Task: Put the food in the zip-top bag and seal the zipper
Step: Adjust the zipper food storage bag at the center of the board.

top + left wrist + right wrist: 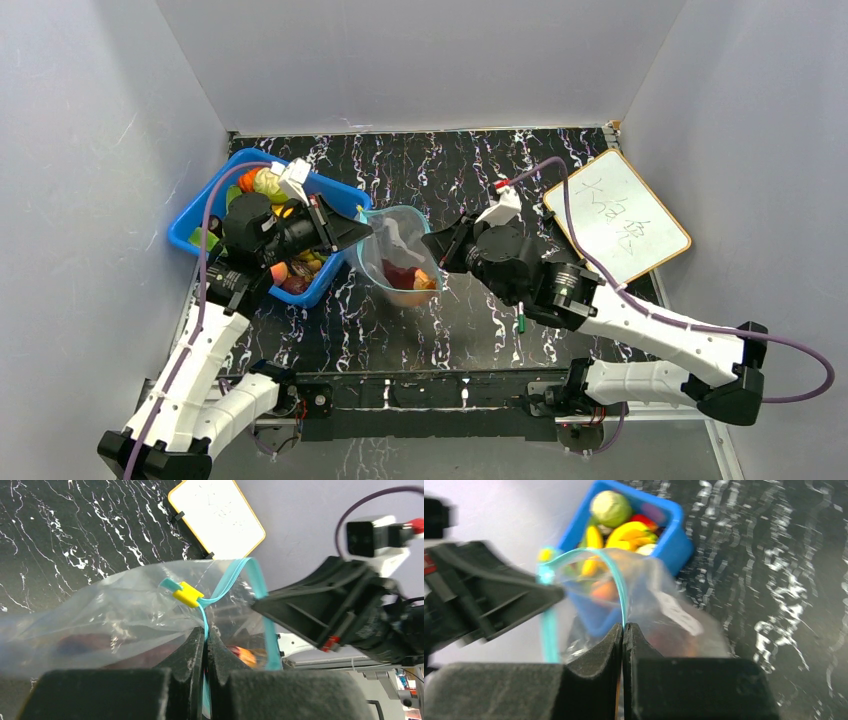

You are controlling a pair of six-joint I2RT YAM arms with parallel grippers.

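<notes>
The clear zip-top bag (400, 255) stands open in the middle of the table, held up between both arms. Red and orange food (405, 278) lies in its bottom. My left gripper (206, 632) is shut on the bag's teal zipper (260, 580) strip just below the yellow slider (188, 594). On the opposite rim my right gripper (623, 626) is shut on the zipper (619, 580) strip. The mouth gapes in a loop between them. More food (629, 530), among it yellow bananas and a pale green ball, fills the blue bin (674, 540) to the left of the bag.
The blue bin (200, 215) sits at the left, under my left wrist. A yellow-framed whiteboard (615, 215) lies at the back right. A small green pen (521, 322) rests on the black marbled table near my right arm. Grey walls enclose the table.
</notes>
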